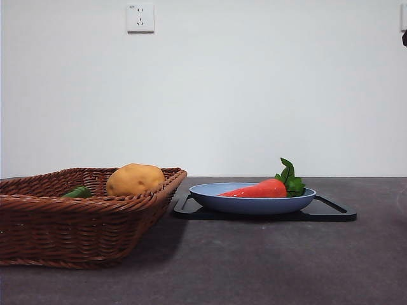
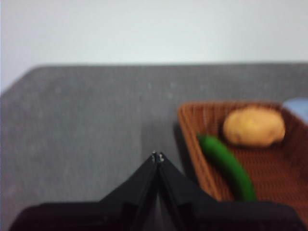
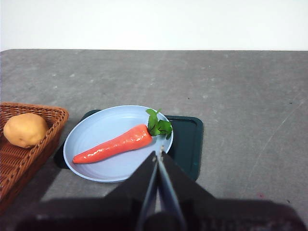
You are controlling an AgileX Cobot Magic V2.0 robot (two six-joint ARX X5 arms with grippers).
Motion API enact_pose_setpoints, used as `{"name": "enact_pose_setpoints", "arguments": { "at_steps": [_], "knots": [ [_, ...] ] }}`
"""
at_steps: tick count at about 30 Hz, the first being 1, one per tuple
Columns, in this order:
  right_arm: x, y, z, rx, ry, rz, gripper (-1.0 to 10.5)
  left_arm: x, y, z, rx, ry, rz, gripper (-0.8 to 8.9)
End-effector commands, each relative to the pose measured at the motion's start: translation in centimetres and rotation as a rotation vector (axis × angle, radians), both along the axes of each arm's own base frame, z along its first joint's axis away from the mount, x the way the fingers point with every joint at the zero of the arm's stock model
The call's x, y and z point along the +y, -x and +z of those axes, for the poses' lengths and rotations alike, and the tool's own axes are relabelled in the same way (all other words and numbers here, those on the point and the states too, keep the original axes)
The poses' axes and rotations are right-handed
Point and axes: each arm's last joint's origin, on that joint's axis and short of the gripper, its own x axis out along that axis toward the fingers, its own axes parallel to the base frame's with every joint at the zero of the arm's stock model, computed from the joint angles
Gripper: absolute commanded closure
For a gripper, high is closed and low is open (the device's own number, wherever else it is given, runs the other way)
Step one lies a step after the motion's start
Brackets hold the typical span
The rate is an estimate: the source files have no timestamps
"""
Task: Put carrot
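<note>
The red-orange carrot (image 1: 257, 189) (image 3: 115, 144) with green leaves lies across a pale blue plate (image 1: 210, 198) (image 3: 91, 132), which rests on a dark tray (image 1: 331, 211) (image 3: 187, 139). My right gripper (image 3: 158, 153) hangs shut above the plate's near rim, close to the carrot's leafy end and apart from it. My left gripper (image 2: 157, 156) is shut over bare table beside the basket (image 2: 192, 139). In the front view only a black tip (image 1: 404, 38) shows at the top right edge.
A brown wicker basket (image 1: 76, 222) (image 3: 19, 163) stands left of the tray, holding a yellow-brown potato (image 1: 135, 180) (image 2: 253, 126) (image 3: 25, 130) and a small green vegetable (image 1: 78, 192) (image 2: 228, 166). A white wall with a socket (image 1: 140, 18) stands behind the grey table.
</note>
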Motion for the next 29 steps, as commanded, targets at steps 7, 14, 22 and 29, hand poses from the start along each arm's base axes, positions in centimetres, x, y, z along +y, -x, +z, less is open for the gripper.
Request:
{"name": "enact_pose_setpoints", "arguments": {
  "at_steps": [7,14,22,29],
  "knots": [
    [0.1,0.0,0.4,-0.013,-0.025,-0.002,9.4,0.1,-0.6,-2.4,0.028,-0.003,0.008,8.05],
    [0.1,0.0,0.4,-0.013,-0.025,-0.002,9.4,0.0,-0.6,-2.3,0.026,-0.003,0.006,8.05],
    [0.1,0.0,0.4,-0.013,-0.025,-0.002,9.4,0.0,-0.6,-2.3,0.026,-0.003,0.006,8.05],
    [0.1,0.0,0.4,-0.013,-0.025,-0.002,9.4,0.0,-0.6,-2.3,0.026,-0.003,0.005,8.05]
  ]
}}
